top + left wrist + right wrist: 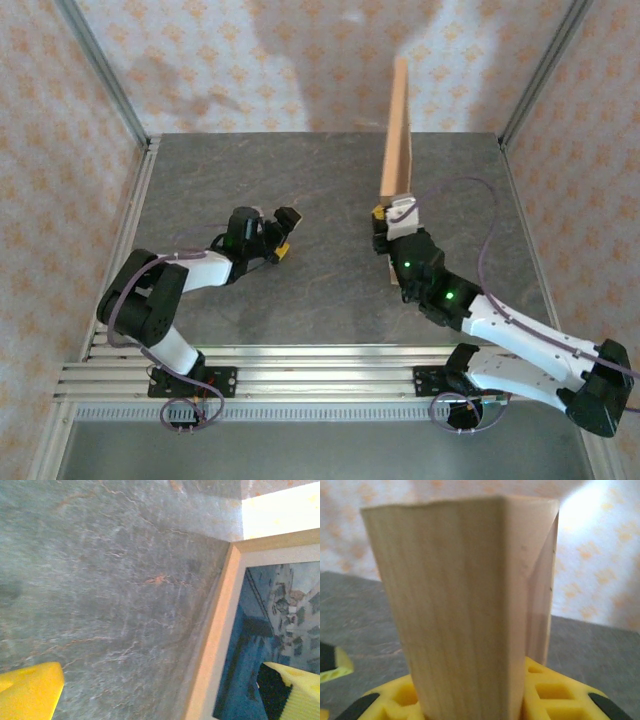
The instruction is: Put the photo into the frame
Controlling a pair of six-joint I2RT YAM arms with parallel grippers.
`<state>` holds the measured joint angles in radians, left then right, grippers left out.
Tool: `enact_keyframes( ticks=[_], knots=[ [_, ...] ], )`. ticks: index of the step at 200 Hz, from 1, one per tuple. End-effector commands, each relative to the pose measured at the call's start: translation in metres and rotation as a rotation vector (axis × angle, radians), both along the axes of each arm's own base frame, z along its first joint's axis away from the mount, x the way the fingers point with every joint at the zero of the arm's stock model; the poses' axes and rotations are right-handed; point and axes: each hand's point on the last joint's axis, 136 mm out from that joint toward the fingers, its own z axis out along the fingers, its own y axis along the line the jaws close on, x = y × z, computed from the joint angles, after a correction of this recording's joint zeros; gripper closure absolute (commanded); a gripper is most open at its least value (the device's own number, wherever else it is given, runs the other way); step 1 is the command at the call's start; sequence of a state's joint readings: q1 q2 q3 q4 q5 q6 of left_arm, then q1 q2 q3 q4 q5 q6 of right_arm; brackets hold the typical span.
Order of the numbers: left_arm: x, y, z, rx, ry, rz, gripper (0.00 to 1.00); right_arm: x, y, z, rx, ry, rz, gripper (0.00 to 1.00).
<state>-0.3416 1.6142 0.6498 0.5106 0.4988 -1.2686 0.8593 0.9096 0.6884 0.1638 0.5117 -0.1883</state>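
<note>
The frame [397,130] stands upright on its edge at the middle right of the table, seen edge-on from above. My right gripper [393,215] is shut on its near end; pale wood [465,610] rises between the yellow fingers [555,690]. In the left wrist view the frame's wooden border [220,645] runs up the right side. Inside it is the photo [280,620], blue sky and a pale building. My left gripper [275,232] hangs open and empty to the left of the frame, facing its flat side, its yellow fingertips [30,690] wide apart.
The grey marbled table [320,290] is walled by patterned panels at the back and sides, with metal posts [100,70] at the corners. The left gripper's fingertip [332,662] shows at the left edge of the right wrist view.
</note>
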Motion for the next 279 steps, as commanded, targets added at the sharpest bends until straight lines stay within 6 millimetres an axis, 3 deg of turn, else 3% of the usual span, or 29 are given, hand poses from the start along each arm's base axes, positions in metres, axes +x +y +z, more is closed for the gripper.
enact_keyframes(
  ticks=[1,84,136,165,212,269,272,279],
  knots=[
    [0.010,-0.014,0.015,-0.046,-0.044,-0.024,0.00,-0.005,-0.023,-0.018,0.182,0.082,-0.093,1.00],
    [0.017,-0.051,0.025,-0.054,-0.063,-0.108,0.00,-0.025,-0.097,-0.055,0.368,0.154,-0.387,1.00],
    [0.011,-0.079,0.023,-0.012,-0.057,-0.208,0.00,-0.026,-0.127,-0.073,0.432,0.252,-0.480,1.00],
    [0.006,-0.091,0.018,0.110,-0.055,-0.285,0.00,-0.021,-0.128,-0.097,0.503,0.343,-0.499,1.00],
    [-0.001,-0.097,0.014,0.448,-0.056,-0.434,0.01,-0.022,-0.131,-0.127,0.582,0.404,-0.556,1.00],
    [0.005,-0.118,0.004,0.580,-0.058,-0.546,0.05,-0.040,-0.134,-0.147,0.641,0.493,-0.593,1.00],
    [0.005,-0.119,-0.007,0.596,-0.037,-0.559,0.05,-0.041,-0.134,-0.149,0.643,0.497,-0.593,1.00],
    [0.004,-0.124,-0.011,0.616,-0.032,-0.578,0.05,-0.043,-0.133,-0.152,0.651,0.505,-0.592,1.00]
  ],
)
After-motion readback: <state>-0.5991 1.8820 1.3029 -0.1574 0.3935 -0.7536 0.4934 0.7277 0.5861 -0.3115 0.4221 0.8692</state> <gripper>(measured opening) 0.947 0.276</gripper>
